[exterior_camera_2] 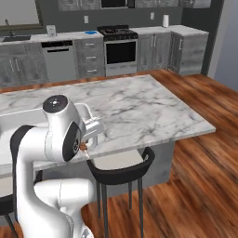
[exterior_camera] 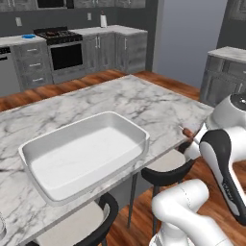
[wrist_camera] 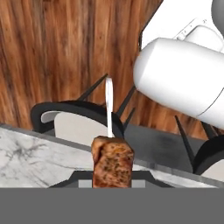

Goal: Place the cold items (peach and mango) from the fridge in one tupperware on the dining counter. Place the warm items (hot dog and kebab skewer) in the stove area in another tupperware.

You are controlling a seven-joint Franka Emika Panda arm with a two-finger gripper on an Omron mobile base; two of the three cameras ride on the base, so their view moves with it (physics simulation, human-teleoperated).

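My jaws are clamped on the kebab skewer, lower centre; its free stick could snag the tupperware rim, twisting it loose.

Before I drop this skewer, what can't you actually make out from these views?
- Fingers: left base view, behind the arm's own links; hand view, at the bottom, behind the kebab skewer.
- Skewer's lower end: hand view, cut off at the bottom.
- Tupperware: right base view, mostly behind the arm.
- Second tupperware: left base view, bottom-left corner, cut off.
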